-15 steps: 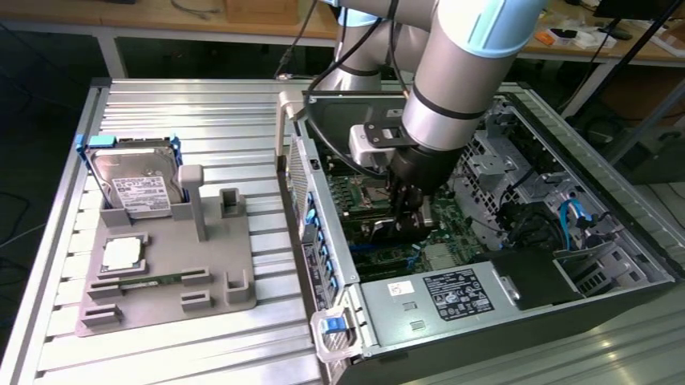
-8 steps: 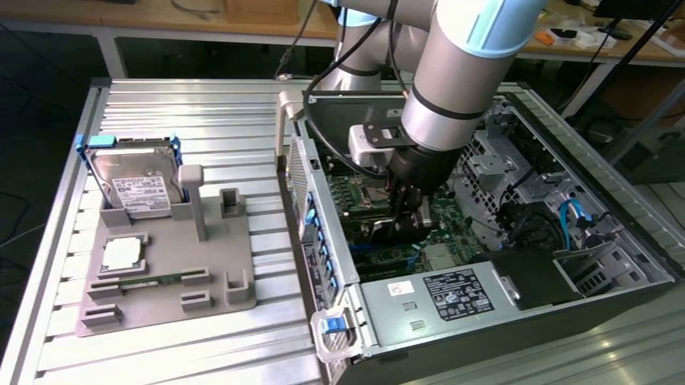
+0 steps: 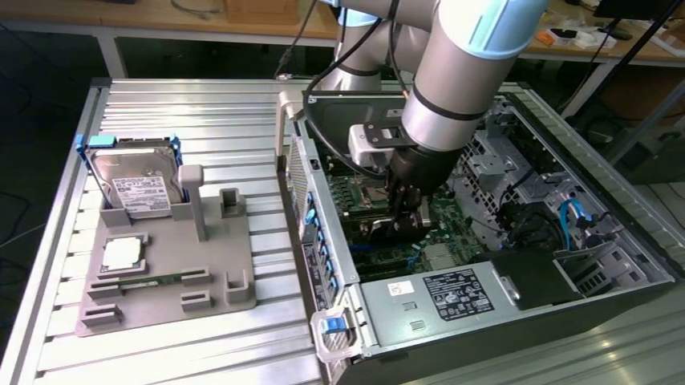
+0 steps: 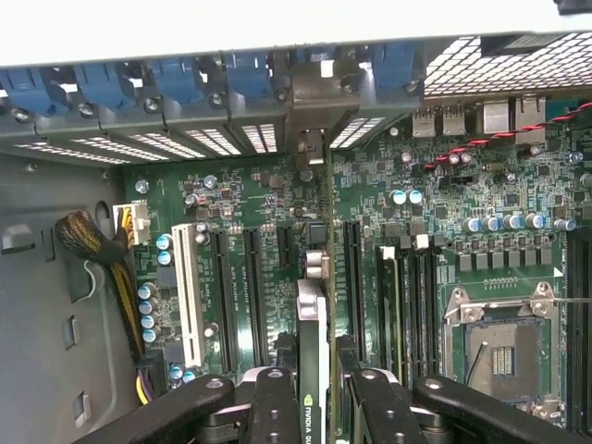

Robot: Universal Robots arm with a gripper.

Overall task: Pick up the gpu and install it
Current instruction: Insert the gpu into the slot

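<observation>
My claw [image 4: 319,398] down inside case [image 3: 305,172], clamped on gpu [image 4: 313,342]. Slots [image 4: 225,296] crowd the board [image 4: 268,208] close beneath, both sides. Wall of blue clips [image 4: 176,83] stands near ahead; power supply [image 3: 450,297] just beside. Case stands open above me.

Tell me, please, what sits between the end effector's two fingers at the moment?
The graphics card, seen edge-on. The wrist view shows the end effector closed on it above the motherboard.
</observation>
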